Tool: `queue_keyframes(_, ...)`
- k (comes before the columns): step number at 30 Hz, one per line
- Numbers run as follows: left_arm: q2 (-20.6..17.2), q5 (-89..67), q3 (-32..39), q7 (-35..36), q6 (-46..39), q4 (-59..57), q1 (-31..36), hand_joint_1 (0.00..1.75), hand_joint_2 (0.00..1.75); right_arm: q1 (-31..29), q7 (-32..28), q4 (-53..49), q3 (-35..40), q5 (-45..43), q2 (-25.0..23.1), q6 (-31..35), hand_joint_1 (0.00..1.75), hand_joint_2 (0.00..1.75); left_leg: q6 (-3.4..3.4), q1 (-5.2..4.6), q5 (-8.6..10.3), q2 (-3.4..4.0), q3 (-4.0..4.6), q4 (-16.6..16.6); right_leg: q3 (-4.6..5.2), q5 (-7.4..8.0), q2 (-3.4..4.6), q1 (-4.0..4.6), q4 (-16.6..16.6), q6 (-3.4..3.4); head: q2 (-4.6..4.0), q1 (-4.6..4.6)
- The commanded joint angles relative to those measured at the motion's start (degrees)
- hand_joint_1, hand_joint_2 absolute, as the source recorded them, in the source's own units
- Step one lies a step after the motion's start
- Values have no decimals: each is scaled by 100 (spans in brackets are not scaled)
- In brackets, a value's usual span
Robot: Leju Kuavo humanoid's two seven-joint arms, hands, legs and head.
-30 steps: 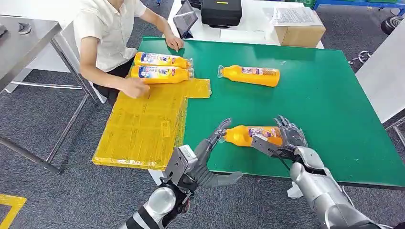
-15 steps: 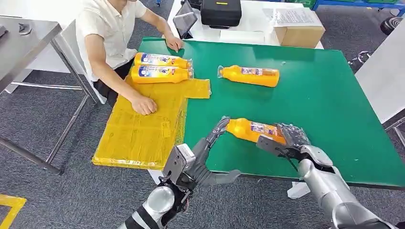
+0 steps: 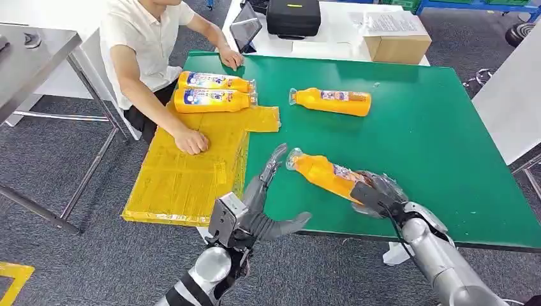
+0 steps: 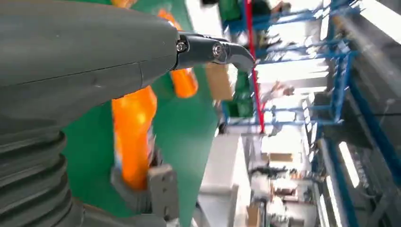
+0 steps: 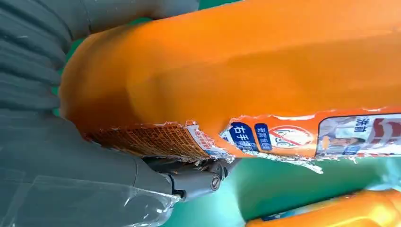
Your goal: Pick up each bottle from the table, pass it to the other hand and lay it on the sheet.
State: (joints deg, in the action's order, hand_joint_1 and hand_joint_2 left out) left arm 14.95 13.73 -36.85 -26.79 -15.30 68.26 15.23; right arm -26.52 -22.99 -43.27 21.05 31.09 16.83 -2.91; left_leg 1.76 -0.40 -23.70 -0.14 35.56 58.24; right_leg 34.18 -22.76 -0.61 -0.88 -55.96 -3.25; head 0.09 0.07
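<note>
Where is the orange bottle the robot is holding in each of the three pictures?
Head view: held bottle low in the middle, tilted, in the right hand.
Left wrist view: beyond the left hand, the bottle.
Right wrist view: the bottle close up.
Shared landmark: green table.

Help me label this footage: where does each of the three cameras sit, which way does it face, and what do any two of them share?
Head view: high on the body, facing forward and down at the green table; both arms, left hand and right hand show.
Left wrist view: behind the left hand, facing across the table toward blue racks.
Right wrist view: behind the right hand, close against the held bottle.
Shared: all three show the held bottle.
</note>
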Motion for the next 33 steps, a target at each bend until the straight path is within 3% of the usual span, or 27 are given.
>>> queue_keyframes(1,106,381,907,-616,-852,-214,-246,0,175,1094,194,-1562,-496,-693,-363,-15,175,175,-14,8,-6,4,-16,-11,-17,-4,8,8,11,14,0,0)
queue_keyframes(7,152,468,1001,-731,-1027,-132,-303,0,175,1148,60,-1607,-646,-853,-411,47,175,175,-10,6,-5,-6,5,-5,-2,-8,-1,5,5,9,0,0)
queue_keyframes(12,-164,1009,1306,-1196,-1007,670,-986,0,175,2157,17,-3197,-967,-1324,-678,112,175,175,-15,7,-11,4,0,-12,-7,-12,8,6,8,15,0,0)
queue_keyframes(15,-420,1372,1100,-361,-224,967,-1391,0,175,2680,37,-3807,-909,-1358,-734,199,175,175,-18,6,-21,4,4,-11,-4,-23,11,5,3,17,0,-2)
queue_keyframes(18,-480,2072,941,163,839,771,-1515,0,175,2541,-115,-3697,-655,-1347,-760,210,175,175,-20,4,-27,2,6,-12,3,-33,9,3,4,17,0,-2)
queue_keyframes(20,-478,2099,812,213,1085,642,-1452,0,175,2320,-175,-3549,-411,-1349,-798,137,175,175,-17,2,-26,9,28,-8,22,-32,16,0,1,5,0,-2)
queue_keyframes(25,-467,1612,507,192,1028,366,-1093,0,175,2103,-262,-3281,256,-1251,-693,-343,175,175,-19,5,-26,5,37,-7,33,-31,7,3,1,8,0,0)
queue_keyframes(33,-468,1417,341,275,1191,295,-1023,0,175,1977,-264,-3015,456,-1229,-854,-330,175,175,-23,6,-34,6,17,-10,13,-38,13,4,3,14,0,-2)
